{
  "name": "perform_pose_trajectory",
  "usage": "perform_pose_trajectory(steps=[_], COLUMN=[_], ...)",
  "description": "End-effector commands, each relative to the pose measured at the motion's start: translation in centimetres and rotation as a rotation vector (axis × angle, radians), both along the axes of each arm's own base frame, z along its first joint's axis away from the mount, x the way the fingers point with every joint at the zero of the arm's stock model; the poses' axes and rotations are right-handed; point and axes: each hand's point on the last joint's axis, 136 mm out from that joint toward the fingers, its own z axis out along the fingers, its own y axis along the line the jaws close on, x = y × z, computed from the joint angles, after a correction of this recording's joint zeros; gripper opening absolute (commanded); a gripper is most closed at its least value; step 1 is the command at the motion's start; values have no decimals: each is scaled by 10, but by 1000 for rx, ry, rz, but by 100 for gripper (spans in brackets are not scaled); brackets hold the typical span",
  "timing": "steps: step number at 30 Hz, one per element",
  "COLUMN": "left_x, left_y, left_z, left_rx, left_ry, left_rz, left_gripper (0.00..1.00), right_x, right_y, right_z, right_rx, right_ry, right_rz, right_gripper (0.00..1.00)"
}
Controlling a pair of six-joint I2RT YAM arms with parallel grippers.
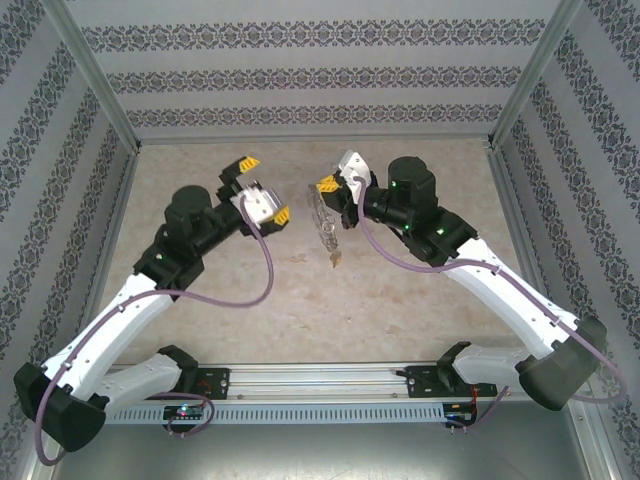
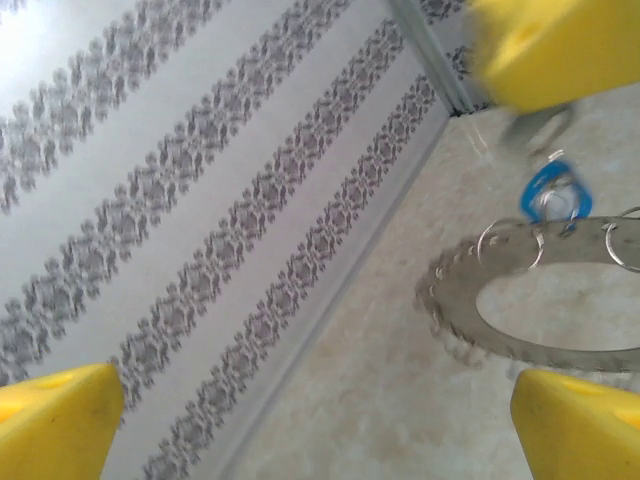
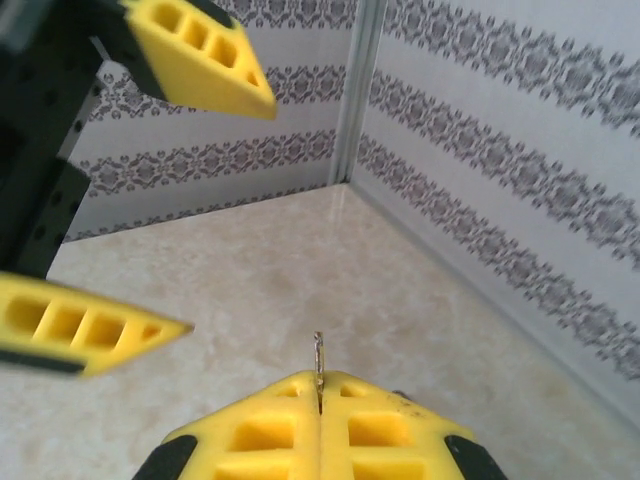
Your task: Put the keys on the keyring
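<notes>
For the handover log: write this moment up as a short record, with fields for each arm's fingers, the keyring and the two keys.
left fingers: wide open, holding nothing, beside the keyring
right fingers: shut on a small metal loop
keyring: between the two arms, edge-on from above
blue key: at the keyring's wire loops
yellow key: at the keyring's near end

The keyring (image 2: 452, 295) is grey metal with a dull, brushed sheen, and its small wire loops (image 2: 510, 245) shine brighter. The blue key head (image 2: 530, 195) is glossy plastic. The right gripper (image 3: 320, 380) has fingers (image 3: 255, 435) of matt yellow plastic, moulded with open cells. The table (image 1: 300, 300) is a smooth, beige, marbled top with a faint gloss. The walls (image 1: 300, 80) look matt, like printed paper. The corner posts (image 1: 100, 85) are brushed metal.
</notes>
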Motion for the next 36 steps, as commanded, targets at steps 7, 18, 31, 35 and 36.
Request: perform_pose_trajectory(steps=[7, 18, 31, 35, 36], left_x=[36, 68, 79, 76, 75], left_y=[24, 56, 91, 99, 101], left_z=[-35, -91, -109, -107, -109], left_rx=[-339, -419, -406, -465, -471], left_ry=[586, 789, 700, 696, 709], left_rz=[122, 416, 614, 653, 663], left_gripper=[99, 99, 99, 99, 99], right_x=[0, 27, 41, 53, 55], right_y=[-18, -13, -5, 0, 1], right_z=[112, 40, 95, 59, 47], right_rx=[93, 118, 226, 205, 193], right_ry=[-293, -58, -97, -4, 18], right_rz=[-88, -180, -191, -220, -227], right_gripper=[0, 0, 0, 0, 0])
